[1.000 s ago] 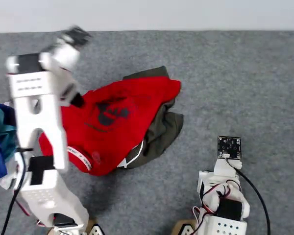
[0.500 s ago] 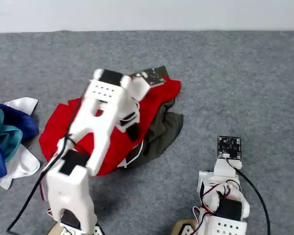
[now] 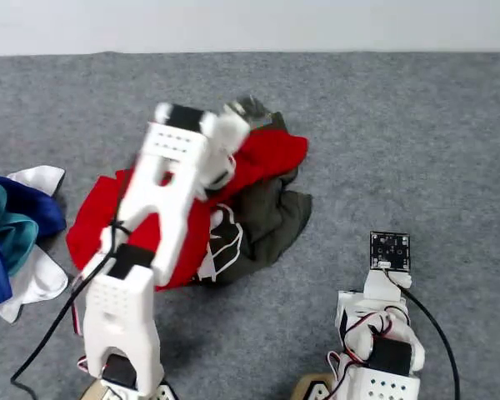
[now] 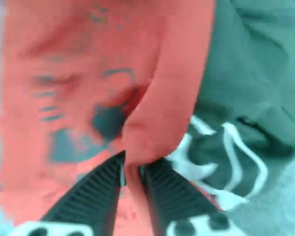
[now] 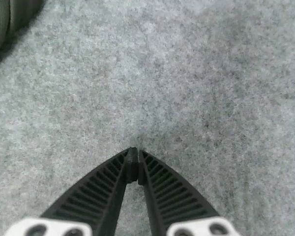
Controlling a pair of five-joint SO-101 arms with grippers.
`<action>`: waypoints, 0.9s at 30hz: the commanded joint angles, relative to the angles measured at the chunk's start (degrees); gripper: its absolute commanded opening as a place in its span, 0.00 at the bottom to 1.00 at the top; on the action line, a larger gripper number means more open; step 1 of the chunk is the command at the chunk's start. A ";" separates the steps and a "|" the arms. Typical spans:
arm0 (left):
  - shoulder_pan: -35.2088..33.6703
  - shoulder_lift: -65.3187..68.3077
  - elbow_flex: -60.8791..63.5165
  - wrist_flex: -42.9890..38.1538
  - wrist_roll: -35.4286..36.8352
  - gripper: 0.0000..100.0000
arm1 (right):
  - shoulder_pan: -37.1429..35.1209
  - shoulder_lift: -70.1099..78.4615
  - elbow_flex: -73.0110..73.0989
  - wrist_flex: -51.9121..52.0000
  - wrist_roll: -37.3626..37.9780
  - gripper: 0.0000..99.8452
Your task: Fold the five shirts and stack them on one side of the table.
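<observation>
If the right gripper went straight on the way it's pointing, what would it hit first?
Most likely the bare grey felt table cover just ahead of the right gripper; the dark green shirt lies off its line.

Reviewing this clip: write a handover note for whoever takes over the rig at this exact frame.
Left gripper: shut on a fold of the red cotton shirt.
Right gripper: shut, empty, over the bare grey felt table.
The red shirt lies crumpled on the dark green shirt. The blue, teal and white shirts are heaped at the table's left edge.
Done: nothing folded or stacked.
Left: fold and stack every shirt.
</observation>
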 commanded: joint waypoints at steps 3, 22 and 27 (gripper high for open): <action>-11.34 -6.07 -14.37 1.76 0.53 0.00 | -0.04 -0.48 0.88 0.40 0.62 0.01; -52.75 -7.47 -38.64 -14.33 0.18 0.00 | -0.04 -0.48 0.88 0.40 0.62 0.01; -53.63 -7.47 -33.27 -14.07 -5.80 0.07 | -0.04 -0.48 0.88 0.40 0.62 0.01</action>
